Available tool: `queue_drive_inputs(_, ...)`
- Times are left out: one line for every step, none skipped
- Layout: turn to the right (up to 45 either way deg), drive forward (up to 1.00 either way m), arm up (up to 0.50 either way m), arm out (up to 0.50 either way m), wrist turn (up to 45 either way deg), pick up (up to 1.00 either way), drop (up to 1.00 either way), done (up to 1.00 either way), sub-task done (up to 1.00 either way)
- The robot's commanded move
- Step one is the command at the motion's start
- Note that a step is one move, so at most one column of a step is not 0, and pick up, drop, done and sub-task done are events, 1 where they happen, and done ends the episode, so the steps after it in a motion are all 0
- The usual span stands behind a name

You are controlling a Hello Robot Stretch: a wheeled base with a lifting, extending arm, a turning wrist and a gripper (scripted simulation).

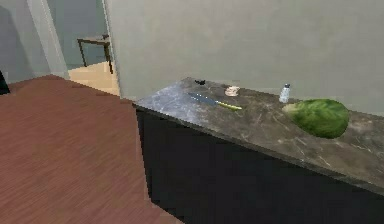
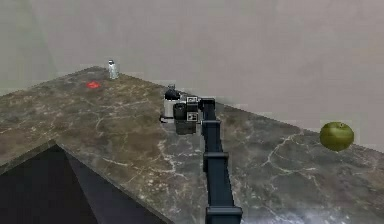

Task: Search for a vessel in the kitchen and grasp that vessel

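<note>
My arm point(image 2: 216, 170) reaches out over the marble countertop point(image 2: 120, 130), and the gripper point(image 2: 168, 100) sits at its far end, left of the two white squares. A small pale bit shows at the fingers, so I cannot tell whether the gripper holds anything. Further out on the counter stand a small white shaker point(image 2: 113, 69) and a flat red patch point(image 2: 94, 84). In the forward view the same kind of counter point(image 1: 250, 125) carries a small pinkish thing point(image 1: 232, 91), a white shaker point(image 1: 285, 94), a yellow-handled knife and a small dark item point(image 1: 201, 82).
A green leafy head point(image 1: 320, 117) lies at the counter's right end. A green apple point(image 2: 337, 135) rests near the wall. The counter's dark front point(image 1: 220, 170) meets red-brown wood floor point(image 1: 60, 150). A doorway at the forward view's left shows a small table point(image 1: 95, 42).
</note>
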Motion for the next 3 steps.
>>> queue_drive_inputs(0.0,0.0,0.0,0.0,0.0,1.0,0.0,0.0,0.0)
queue_drive_inputs(0.0,0.0,0.1,0.0,0.0,0.0,0.0,0.0,0.0)
queue_drive_inputs(0.0,0.0,0.0,0.0,0.0,0.0,0.0,1.0,0.0)
